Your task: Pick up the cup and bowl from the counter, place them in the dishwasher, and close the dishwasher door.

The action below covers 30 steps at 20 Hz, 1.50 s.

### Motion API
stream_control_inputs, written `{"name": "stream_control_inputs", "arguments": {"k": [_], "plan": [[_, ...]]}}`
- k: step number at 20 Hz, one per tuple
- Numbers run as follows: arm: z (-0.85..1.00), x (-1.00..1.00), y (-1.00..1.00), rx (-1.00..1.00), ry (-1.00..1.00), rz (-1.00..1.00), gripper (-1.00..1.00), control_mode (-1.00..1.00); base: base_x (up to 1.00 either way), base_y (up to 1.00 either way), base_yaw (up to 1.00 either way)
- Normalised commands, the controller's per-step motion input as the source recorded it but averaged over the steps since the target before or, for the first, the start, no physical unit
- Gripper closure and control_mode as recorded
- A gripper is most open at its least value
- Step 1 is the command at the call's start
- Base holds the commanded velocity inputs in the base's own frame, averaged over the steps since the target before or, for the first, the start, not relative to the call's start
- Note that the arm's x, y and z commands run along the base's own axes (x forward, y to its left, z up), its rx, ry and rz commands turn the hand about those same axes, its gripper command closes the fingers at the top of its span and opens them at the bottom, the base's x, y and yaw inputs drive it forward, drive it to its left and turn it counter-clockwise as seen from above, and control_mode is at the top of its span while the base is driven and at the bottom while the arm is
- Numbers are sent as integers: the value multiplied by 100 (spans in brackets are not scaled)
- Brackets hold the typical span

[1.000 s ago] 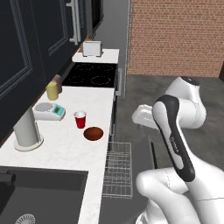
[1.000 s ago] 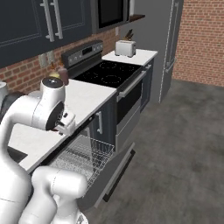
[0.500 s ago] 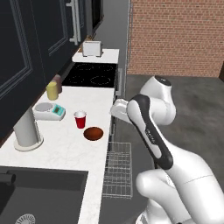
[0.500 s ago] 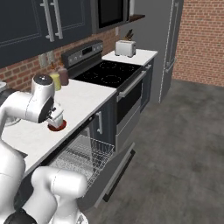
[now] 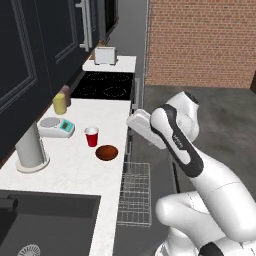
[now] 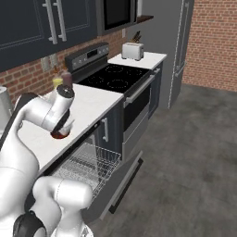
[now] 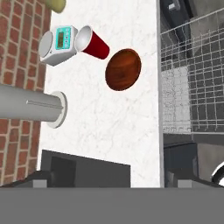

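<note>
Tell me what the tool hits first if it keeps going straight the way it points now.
Most likely the bare counter, just short of the bowl. The open tool looks down on that stretch, with the cup beyond the bowl. Depth is hard to judge, so it could clip the bowl's near rim.

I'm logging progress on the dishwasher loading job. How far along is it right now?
Nothing is loaded yet. The cup and bowl both stand on the counter, close together but apart. The dishwasher is open, its wire rack pulled out with nothing in it. In hand: the arm reaches over the counter edge, its claw holding nothing. Left: load both and close the dishwasher door.
</note>
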Motion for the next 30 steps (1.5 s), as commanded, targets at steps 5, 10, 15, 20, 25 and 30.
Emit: {"name": "stream_control_inputs", "arguments": {"k": [5, 10, 15, 20, 25, 30], "plan": [[-10, 73, 7, 5, 0, 0, -100, -100, 0, 0, 0], [0, 74, 23, 0, 10, 0, -100, -100, 0, 0, 0], [0, 58, 24, 0, 10, 0, -100, -100, 0, 0, 0], [-11, 43, 27, -1, 8, 0, -100, -100, 0, 0, 0], [-22, 43, 27, -1, 4, 0, -100, -100, 0, 0, 0], [-24, 46, 17, 0, 1, 0, -100, -100, 0, 0, 0]]}}
